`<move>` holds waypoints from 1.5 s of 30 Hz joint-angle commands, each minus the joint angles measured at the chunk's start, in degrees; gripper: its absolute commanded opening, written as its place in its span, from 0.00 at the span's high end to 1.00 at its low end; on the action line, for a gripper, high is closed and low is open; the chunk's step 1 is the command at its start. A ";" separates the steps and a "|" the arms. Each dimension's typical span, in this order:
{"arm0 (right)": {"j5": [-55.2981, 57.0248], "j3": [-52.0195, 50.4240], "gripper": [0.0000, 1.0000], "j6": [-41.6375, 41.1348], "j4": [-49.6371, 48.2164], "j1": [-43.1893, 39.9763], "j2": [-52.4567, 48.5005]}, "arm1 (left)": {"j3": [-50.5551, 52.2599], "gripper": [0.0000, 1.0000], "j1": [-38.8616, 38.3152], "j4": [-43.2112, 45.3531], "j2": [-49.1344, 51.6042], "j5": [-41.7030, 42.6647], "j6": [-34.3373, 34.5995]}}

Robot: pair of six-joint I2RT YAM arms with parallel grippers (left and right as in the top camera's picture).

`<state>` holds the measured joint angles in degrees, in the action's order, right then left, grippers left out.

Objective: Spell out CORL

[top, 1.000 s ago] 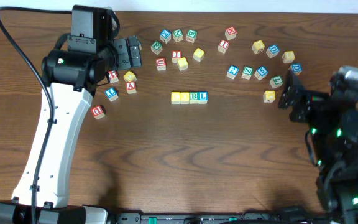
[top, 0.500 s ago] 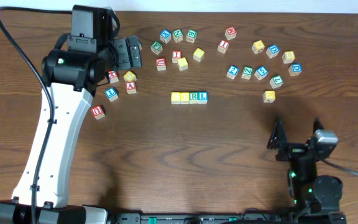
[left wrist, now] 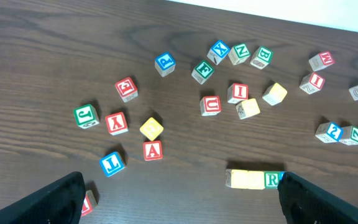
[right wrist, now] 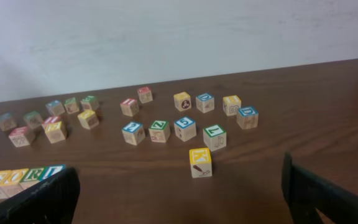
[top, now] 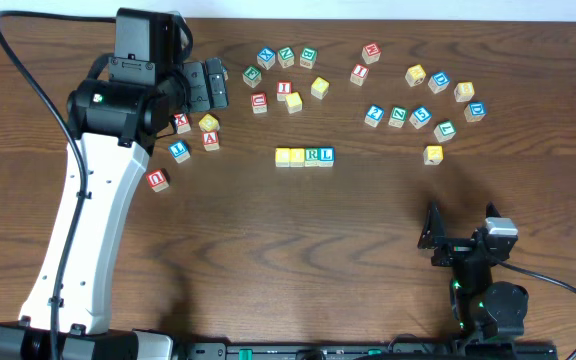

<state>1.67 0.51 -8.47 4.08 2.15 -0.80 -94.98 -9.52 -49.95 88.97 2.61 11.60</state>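
The four task cubes stand touching in one row [top: 305,156] at the table's middle: two yellow-faced cubes [top: 290,156], then the green R cube [top: 313,155], then the blue L cube [top: 326,155]. The right wrist view shows the row [right wrist: 20,177] at far left, reading C O R L. In the left wrist view the yellow cubes [left wrist: 246,179] and the R [left wrist: 272,180] show, and the L is hidden behind a finger. My left gripper [top: 208,85] is open and empty at the back left. My right gripper [top: 458,235] is open and empty near the front right edge.
Loose letter cubes lie scattered at the back centre [top: 283,75], the back right [top: 423,100] and beside my left gripper [top: 183,140]. A yellow K cube [top: 433,154] lies right of the row. A red-lettered cube [top: 158,179] sits by the left arm.
My right arm has drawn back from beside the right-hand cubes to the table's front right edge. The row of cubes and my left arm have not moved.
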 commanded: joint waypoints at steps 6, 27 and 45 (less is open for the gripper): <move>-0.35 -0.20 0.01 0.83 0.13 -0.31 0.48 | -0.07 0.02 0.24 -0.15 0.17 -0.72 -0.17; -0.35 -0.20 0.01 0.83 0.13 -0.31 0.48 | -0.07 0.02 0.24 -0.59 0.17 -0.74 -0.20; -0.35 -0.20 0.01 0.83 0.13 -0.31 0.48 | 16.81 0.02 8.20 8.66 -19.30 -5.99 -2.99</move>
<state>1.65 0.51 -8.45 4.08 2.15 -0.73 -85.95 -5.17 -45.32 75.64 -2.70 9.61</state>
